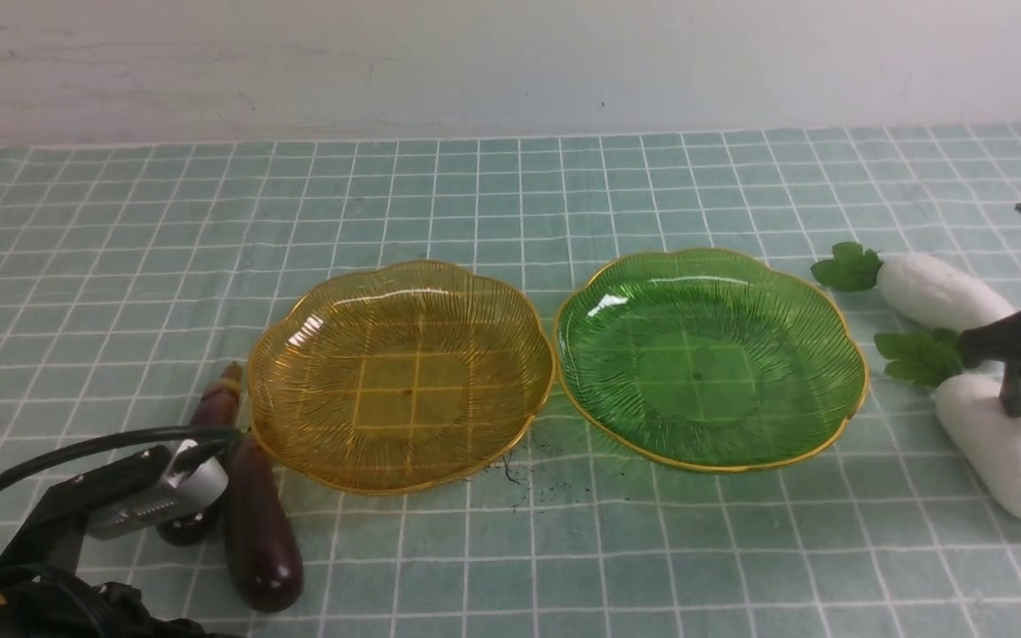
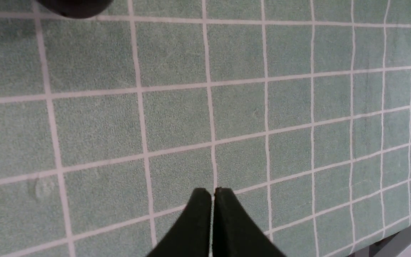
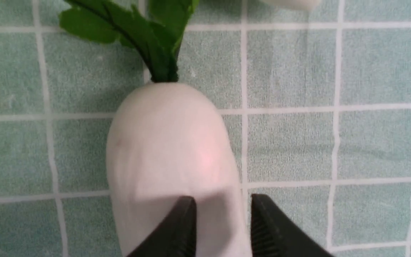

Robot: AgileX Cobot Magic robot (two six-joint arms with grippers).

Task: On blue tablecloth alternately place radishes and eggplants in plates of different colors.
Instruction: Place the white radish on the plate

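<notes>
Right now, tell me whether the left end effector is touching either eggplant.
Apart. The left wrist view shows the shut left end effector over bare tablecloth, with a dark eggplant tip well clear of it.

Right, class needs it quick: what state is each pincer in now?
Left pincer: closed, empty.
Right pincer: open, over a radish, not gripping.

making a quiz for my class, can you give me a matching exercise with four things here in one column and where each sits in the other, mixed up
Things:
1 amber plate
2 green plate
3 eggplants
4 radishes

Places:
a right of the green plate
b left of the amber plate
c centre left, empty
d centre right, empty

Pairs: 1-c, 2-d, 3-b, 4-a
</notes>
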